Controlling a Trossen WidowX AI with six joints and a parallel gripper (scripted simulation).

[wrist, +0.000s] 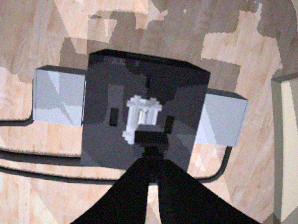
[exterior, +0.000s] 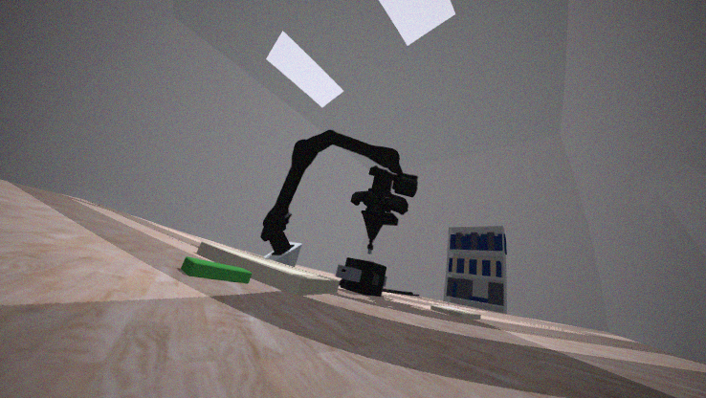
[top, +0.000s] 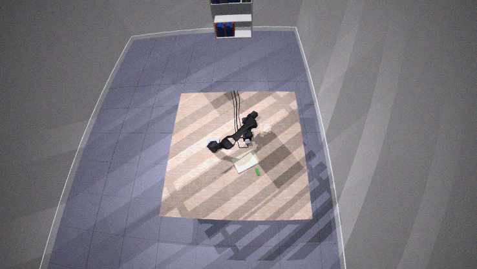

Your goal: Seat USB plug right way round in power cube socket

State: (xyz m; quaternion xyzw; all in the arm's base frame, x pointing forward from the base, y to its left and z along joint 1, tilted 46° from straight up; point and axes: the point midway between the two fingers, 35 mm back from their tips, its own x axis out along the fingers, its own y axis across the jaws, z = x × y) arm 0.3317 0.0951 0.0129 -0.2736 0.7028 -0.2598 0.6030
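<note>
Exterior view shows the gripper [exterior: 369,248] pinched tight on the small USB plug [exterior: 369,245], hanging point-down in the air directly above the black power cube [exterior: 363,276].

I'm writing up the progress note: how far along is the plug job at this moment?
Done: the small white USB plug is out of the socket, held shut in the black hand above the dark power cube. In hand: lining the plug up over the cube's top. Left: pushing it fully home, releasing, and pulling the arm clear of the green block and white pad.
</note>
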